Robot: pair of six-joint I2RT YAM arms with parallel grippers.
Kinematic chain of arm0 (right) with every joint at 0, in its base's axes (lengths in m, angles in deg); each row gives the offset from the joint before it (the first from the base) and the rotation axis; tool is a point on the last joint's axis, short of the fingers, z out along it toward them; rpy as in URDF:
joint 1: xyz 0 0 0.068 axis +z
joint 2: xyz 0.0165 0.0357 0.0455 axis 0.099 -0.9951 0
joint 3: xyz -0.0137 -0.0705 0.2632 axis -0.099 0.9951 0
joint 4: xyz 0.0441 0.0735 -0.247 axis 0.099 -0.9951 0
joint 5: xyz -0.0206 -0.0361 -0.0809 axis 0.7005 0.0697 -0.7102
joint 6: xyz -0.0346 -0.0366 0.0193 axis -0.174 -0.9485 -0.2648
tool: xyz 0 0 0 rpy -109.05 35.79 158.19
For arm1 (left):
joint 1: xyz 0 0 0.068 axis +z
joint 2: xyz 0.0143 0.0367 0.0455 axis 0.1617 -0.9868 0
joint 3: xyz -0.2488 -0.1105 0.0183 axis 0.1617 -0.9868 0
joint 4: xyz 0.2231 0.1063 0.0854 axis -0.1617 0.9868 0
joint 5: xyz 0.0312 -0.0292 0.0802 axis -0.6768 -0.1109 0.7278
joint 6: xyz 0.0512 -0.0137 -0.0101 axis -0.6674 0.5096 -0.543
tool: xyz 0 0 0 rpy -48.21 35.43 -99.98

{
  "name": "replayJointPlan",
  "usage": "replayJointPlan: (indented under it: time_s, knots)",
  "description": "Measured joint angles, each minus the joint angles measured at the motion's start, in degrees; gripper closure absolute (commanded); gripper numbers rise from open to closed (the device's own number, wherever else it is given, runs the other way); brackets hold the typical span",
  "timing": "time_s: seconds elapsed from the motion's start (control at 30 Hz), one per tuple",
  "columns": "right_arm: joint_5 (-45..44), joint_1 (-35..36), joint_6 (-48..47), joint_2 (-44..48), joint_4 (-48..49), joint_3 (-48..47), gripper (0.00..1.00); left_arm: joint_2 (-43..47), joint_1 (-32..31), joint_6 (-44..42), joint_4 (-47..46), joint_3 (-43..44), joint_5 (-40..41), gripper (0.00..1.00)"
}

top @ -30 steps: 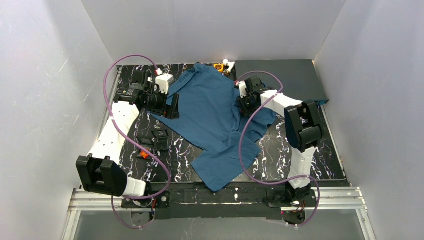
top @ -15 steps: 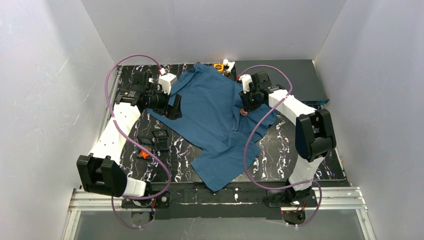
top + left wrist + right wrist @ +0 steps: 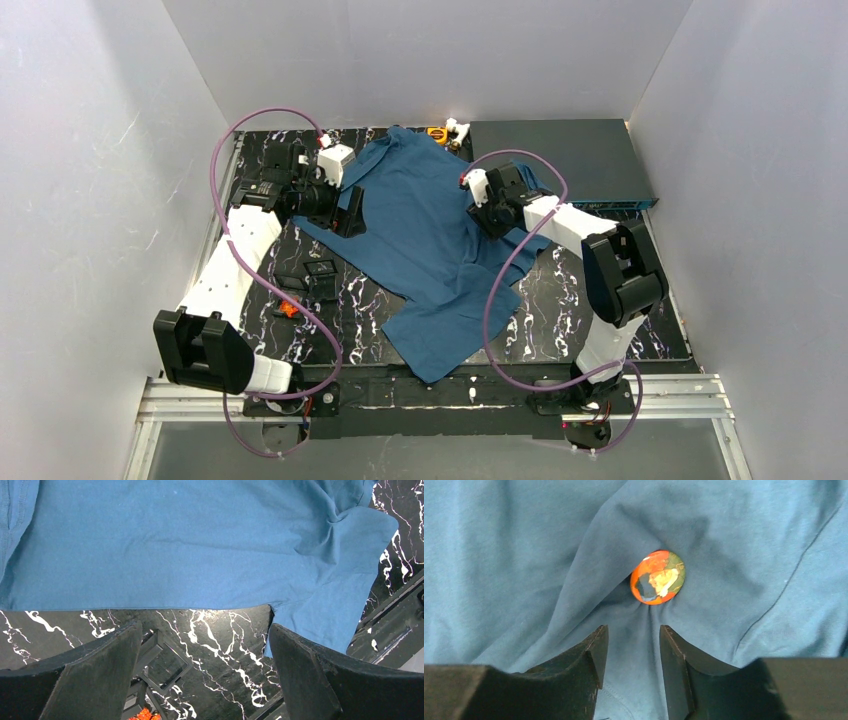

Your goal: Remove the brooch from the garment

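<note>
The left gripper [image 3: 204, 630] hangs over the black marbled table [image 3: 60, 625] with its two fingers spread wide and nothing between them. The straight edge of the garment [image 3: 200, 545] lies just ahead of its fingertips. The right gripper [image 3: 631, 630] is close over this blue cloth, its fingers a small gap apart and clamped on nothing; the brooch [image 3: 658, 577], round and orange with green and cream, sits on gathered folds just ahead of the fingertips, slightly toward the right finger.
</note>
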Motion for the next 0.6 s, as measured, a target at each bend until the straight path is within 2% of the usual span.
replayJointPlan:
  time_s: [0.33, 0.6]
  knots:
    - [-3.7, 1.0, -1.0, -3.0, 5.6, 0.2, 0.43, 0.0, 0.0, 1.1, -0.1, 0.0, 0.0, 0.02]
    - [-4.9, 1.5, -2.0, -4.7, 6.8, 0.2, 0.42, 0.0, 0.0, 1.6, -0.1, 0.0, 0.3, 0.02]
